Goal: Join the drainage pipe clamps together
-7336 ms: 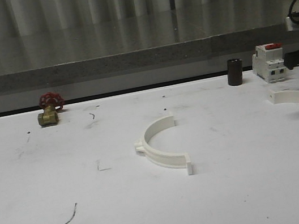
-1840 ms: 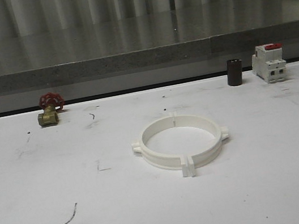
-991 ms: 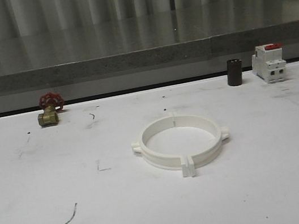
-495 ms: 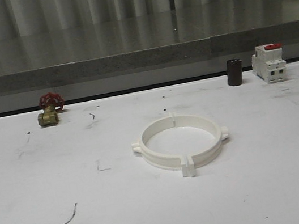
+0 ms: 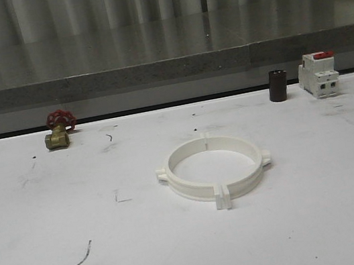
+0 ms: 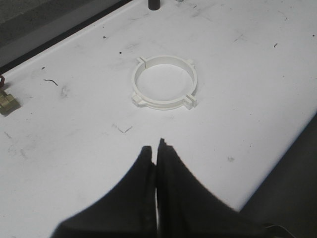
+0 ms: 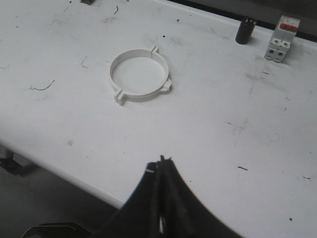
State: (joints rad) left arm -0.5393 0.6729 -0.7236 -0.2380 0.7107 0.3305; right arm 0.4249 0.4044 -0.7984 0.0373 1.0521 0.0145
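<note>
Two drainage pipe clamps [image 5: 213, 168] sit joined as one white ring at frame centre. Left gripper [image 6: 157, 148] and right gripper [image 7: 161, 161] hover clenched, empty.

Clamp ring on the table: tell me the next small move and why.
Probably none beyond holding both arms back. The two drainage pipe clamps lie on the table as one closed ring, end tabs meeting at front and back. The left gripper and right gripper are shut, empty and well clear. At most, check the front tab joint.
</note>
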